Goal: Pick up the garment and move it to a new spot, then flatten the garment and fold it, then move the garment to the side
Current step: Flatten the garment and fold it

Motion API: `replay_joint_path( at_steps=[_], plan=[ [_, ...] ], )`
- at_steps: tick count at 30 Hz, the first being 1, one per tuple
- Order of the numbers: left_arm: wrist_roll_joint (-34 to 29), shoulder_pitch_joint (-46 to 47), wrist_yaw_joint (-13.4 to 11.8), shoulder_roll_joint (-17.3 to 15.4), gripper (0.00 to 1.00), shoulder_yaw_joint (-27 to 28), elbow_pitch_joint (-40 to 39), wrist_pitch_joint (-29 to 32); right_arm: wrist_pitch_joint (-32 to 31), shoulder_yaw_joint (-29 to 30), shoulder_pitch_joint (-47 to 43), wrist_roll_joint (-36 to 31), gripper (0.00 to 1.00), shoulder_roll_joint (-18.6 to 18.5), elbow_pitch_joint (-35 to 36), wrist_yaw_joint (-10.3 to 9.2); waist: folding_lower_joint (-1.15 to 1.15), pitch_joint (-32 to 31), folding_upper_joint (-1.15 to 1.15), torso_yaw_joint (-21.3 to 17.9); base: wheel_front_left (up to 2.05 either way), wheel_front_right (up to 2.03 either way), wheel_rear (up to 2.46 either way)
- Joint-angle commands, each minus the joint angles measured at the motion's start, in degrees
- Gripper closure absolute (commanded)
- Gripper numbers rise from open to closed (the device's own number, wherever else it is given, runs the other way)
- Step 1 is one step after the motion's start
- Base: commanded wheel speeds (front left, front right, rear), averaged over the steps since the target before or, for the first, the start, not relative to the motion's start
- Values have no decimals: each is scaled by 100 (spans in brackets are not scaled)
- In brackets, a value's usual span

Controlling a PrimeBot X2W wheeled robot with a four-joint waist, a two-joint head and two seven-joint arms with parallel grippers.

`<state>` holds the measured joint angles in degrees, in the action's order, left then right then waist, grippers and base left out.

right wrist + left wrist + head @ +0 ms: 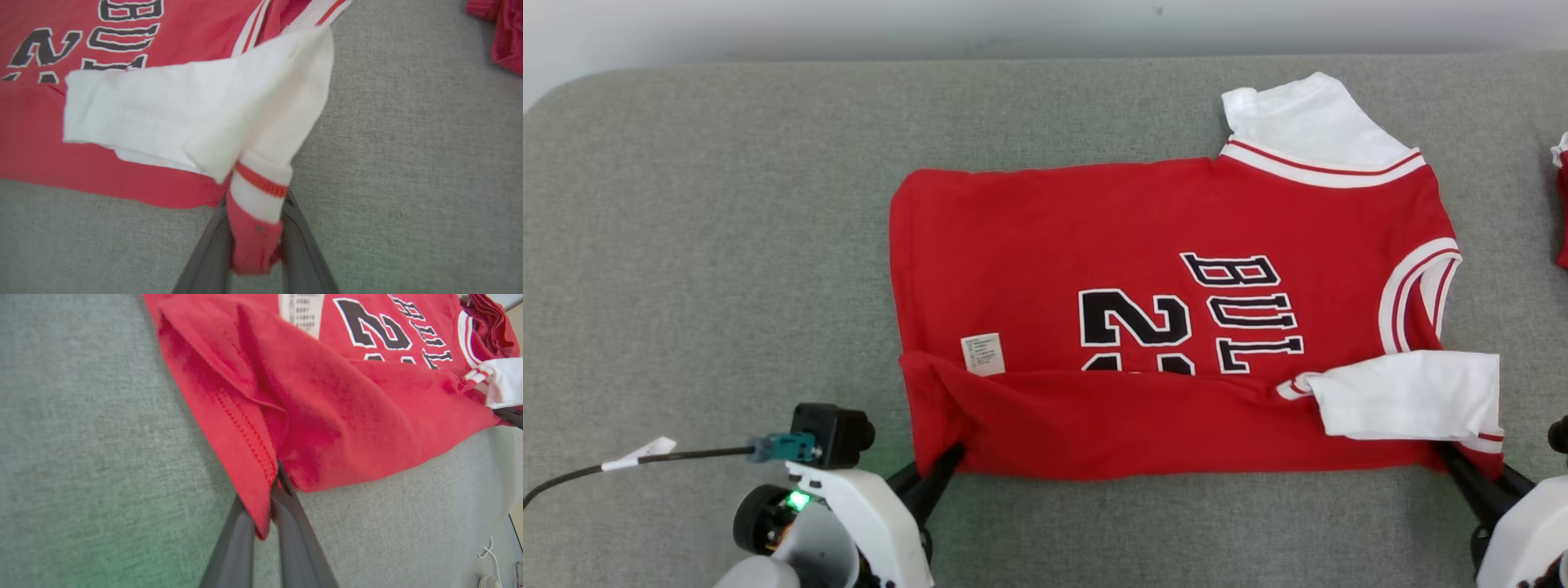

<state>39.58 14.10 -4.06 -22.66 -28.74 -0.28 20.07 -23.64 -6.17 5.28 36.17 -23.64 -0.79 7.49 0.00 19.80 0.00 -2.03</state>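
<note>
The red garment (pixel 1160 245) lies on the grey table (pixel 727 245), its near edge folded over so the lower half of the number (pixel 1131 318) is hidden. The left gripper (pixel 947 459) is clenched on its near left hem corner. The right gripper (pixel 1450 453) is closing on the near right corner under the white sleeve (pixel 1413 392), its tips buried in cloth.

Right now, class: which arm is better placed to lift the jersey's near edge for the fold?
Left, probably: the left gripper is shut on the jersey's hem corner; the right gripper straddles the near right corner, not clearly closed.
</note>
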Motion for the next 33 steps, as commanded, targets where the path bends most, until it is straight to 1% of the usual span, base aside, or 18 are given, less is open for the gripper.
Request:
replay_joint_path(
  at_steps=[1,4,7,10,13,15,16,18,19,21,22,23,24,28,30,33],
  plan=[
    [67,-54,32,-81,100,-27,86,80,-34,10,50,133,100,-135,-11,-1,0,-30,0,9,0,0,0],
    [262,-90,106,-167,100,83,-24,156,-119,55,32,396,100,-430,83,-1,0,-117,0,27,0,0,0],
    [489,-213,217,-228,100,130,-249,269,-270,58,-139,768,100,-908,255,-8,0,-203,0,64,0,0,0],
    [717,-477,269,-299,100,105,-569,409,-501,177,-450,1134,100,-1363,397,-8,0,-285,0,94,0,0,0],
    [816,-847,234,-389,100,54,-884,463,-812,263,-893,1443,100,-1698,555,-8,0,-335,0,115,0,0,0],
    [855,-1113,192,-434,100,17,-1024,445,-937,289,-1177,1586,100,-1780,644,-8,0,-350,0,128,0,0,0],
    [890,-1239,168,-435,100,11,-1070,419,-960,289,-1291,1609,91,-1784,685,-8,0,-358,0,134,0,0,0],
    [968,-1424,119,-407,100,15,-1094,369,-951,269,-1452,1599,61,-1723,703,-8,0,-377,0,153,0,0,0],
    [953,-1477,107,-419,100,9,-1076,356,-915,240,-1495,1543,0,-1692,706,-8,0,-389,0,160,0,0,0],
    [847,-1531,35,-412,100,34,-1026,255,-861,191,-1540,1446,0,-1620,681,-8,0,-407,0,175,0,0,0],
    [818,-1537,-8,-380,66,59,-1004,182,-818,206,-1536,1414,0,-1584,661,-8,0,-419,0,184,0,0,0],
    [774,-1529,-23,-370,2,67,-985,136,-776,242,-1525,1369,0,-1541,637,-8,0,-432,0,191,0,0,0],
    [757,-1522,-50,-367,0,83,-970,105,-745,273,-1510,1341,0,-1500,619,-8,0,-446,0,196,0,0,0],
    [704,-1490,-96,-456,0,205,-1090,37,-705,552,-1439,1374,0,-1550,761,-8,0,-469,0,217,0,0,0],
    [668,-1444,-164,-546,0,333,-1210,0,-732,769,-1309,1543,0,-1575,971,-7,0,-421,0,223,0,0,0],
    [666,-1179,-245,-608,0,569,-1405,-59,-778,1090,-941,1615,0,-1674,1267,-7,0,-270,0,273,0,0,0]
  ],
)
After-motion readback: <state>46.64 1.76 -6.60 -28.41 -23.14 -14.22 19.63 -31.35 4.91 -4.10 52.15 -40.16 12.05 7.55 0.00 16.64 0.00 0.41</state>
